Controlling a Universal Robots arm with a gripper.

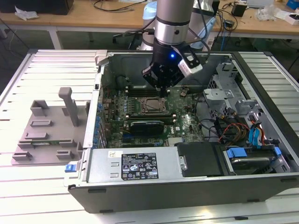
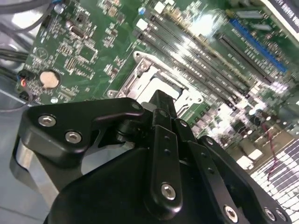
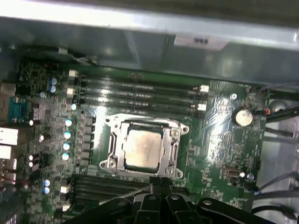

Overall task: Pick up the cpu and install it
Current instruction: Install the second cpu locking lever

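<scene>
The exterior view shows the gripper lowered inside the open computer case, just above the far edge of the socket on the motherboard, with a grey tray well off to the exterior view's left. In the second wrist view the gripper has its fingers pressed together, clenched on nothing, beside the socket. In the first wrist view the cpu sits in the socket, and the clenched fingertips hang by the frame's edge.
</scene>
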